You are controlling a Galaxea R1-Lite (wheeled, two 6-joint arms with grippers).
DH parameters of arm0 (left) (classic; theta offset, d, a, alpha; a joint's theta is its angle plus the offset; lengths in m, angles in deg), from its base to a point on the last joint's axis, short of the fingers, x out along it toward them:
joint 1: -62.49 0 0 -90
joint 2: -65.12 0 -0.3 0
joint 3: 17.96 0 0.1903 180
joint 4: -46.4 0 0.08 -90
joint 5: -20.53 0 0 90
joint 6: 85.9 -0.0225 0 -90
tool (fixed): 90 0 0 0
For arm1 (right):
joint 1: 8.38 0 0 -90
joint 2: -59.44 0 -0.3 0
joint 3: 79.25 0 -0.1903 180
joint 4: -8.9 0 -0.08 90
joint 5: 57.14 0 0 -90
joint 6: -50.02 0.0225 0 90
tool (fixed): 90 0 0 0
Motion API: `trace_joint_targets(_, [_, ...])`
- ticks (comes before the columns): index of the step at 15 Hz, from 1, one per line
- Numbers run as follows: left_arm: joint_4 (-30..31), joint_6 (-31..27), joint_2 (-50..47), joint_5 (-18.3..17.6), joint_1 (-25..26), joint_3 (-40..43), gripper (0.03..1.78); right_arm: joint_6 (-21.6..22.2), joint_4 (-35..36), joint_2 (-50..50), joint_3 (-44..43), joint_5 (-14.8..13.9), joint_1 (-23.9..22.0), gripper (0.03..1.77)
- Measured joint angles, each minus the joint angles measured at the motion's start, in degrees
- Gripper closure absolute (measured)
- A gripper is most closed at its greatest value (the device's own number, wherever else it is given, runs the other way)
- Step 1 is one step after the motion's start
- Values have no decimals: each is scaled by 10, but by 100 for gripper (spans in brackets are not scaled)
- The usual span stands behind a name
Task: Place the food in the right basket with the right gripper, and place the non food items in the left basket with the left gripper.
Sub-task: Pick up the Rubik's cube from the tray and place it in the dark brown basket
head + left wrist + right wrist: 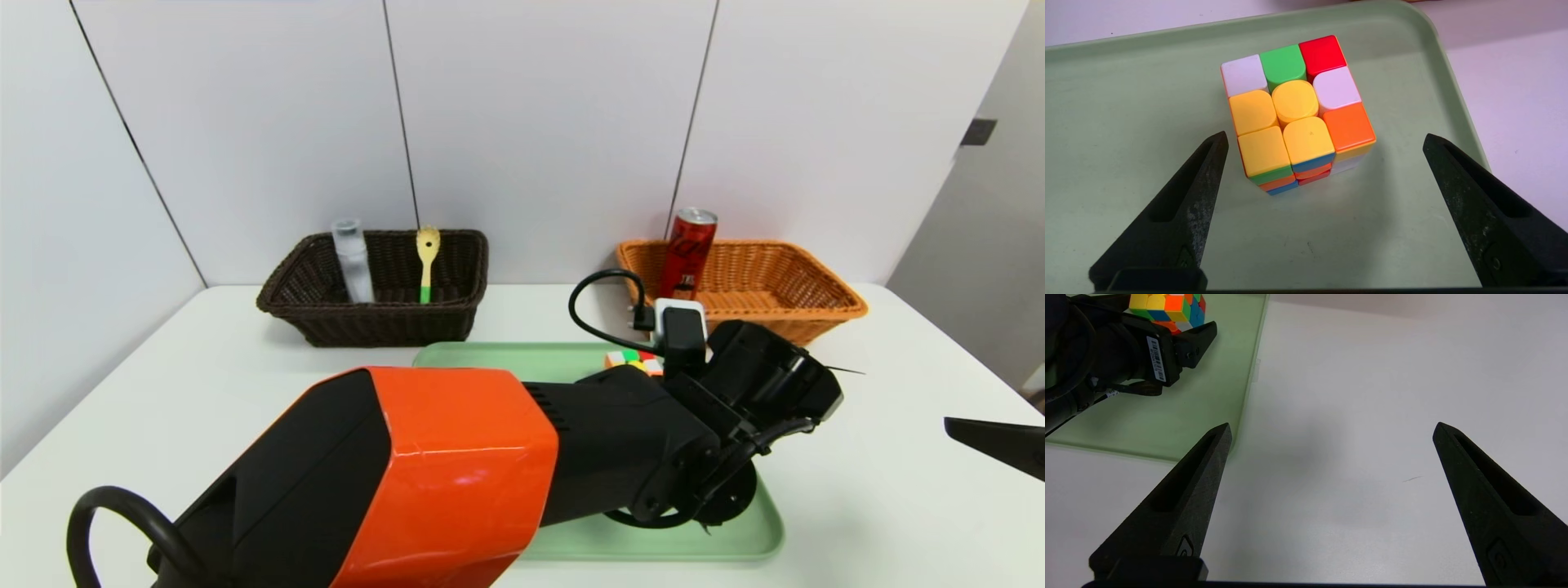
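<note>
The multicoloured puzzle cube [1296, 114] sits on the pale green tray [1126, 122], near its far right corner. My left gripper [1325, 136] hovers open right at it, the cube's near edge between the fingertips and closer to one finger. In the head view the cube [633, 359] peeks out behind the left wrist. The red can [688, 253] stands in the orange-tan right basket [784, 294]. The white bottle [353, 261] and yellow spoon [426, 261] lean in the dark left basket [375, 318]. My right gripper [1331, 428] is open and empty over bare table beside the tray.
The white table [898, 506] runs to walls behind both baskets. My left arm with its orange shell [441, 474] lies across the tray [735, 539]. One right finger [992, 443] shows at the right edge.
</note>
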Motion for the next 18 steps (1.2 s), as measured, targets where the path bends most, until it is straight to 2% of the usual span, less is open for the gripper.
trace_joint_targets(18, [29, -19, 14, 0, 23, 0, 12, -2, -2, -4, 1, 0, 0, 10])
